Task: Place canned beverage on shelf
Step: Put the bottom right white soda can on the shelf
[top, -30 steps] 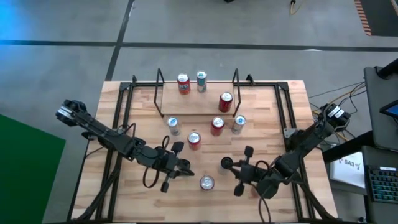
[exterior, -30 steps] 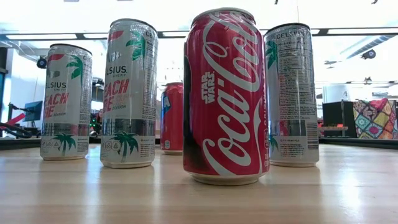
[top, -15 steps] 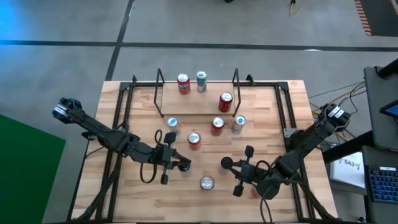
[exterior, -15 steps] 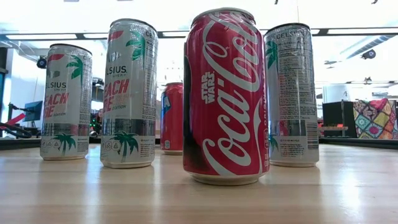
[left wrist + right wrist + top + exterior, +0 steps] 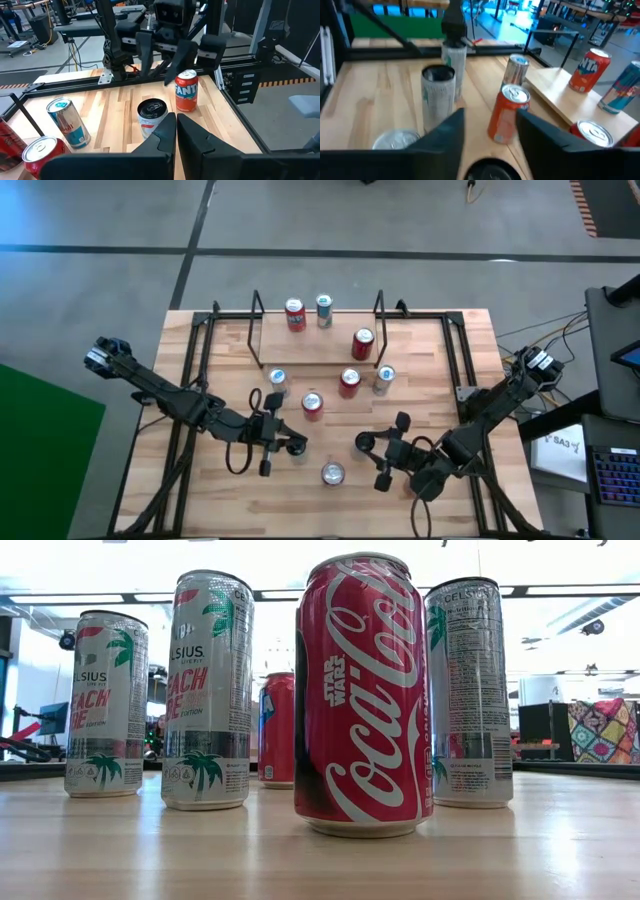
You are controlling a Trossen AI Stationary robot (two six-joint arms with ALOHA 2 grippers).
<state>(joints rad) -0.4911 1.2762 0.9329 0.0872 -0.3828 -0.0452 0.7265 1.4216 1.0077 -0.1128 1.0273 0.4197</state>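
Right jaws stand partly apart with nothing between them, the right gripper (image 5: 489,122) low over the table's near right part; left jaws are pressed together and empty, the left gripper (image 5: 176,125) facing it from the near left. Between the two stands a lone silver-topped can (image 5: 332,473), upright on the table (image 5: 440,360) near its front edge, so it is probably the beverage to move. It looks like thin aluminium: stiff enough if full, moderately heavy, smooth and slippery on the wall, and easy to dent or tip. The safest hold is likely from the side, around the middle of the body, with gentle pressure. Farther back, a cluster of four cans (image 5: 349,381) stands between it and the shelf (image 5: 320,345), so the carry probably has to rise over them. The shelf already bears three cans (image 5: 363,342), two at the back and one at the right front; its left and middle front floor is bare. The shelf's upright loop ends and the black side frames (image 5: 462,350) along the table's edges limit sideways swing.
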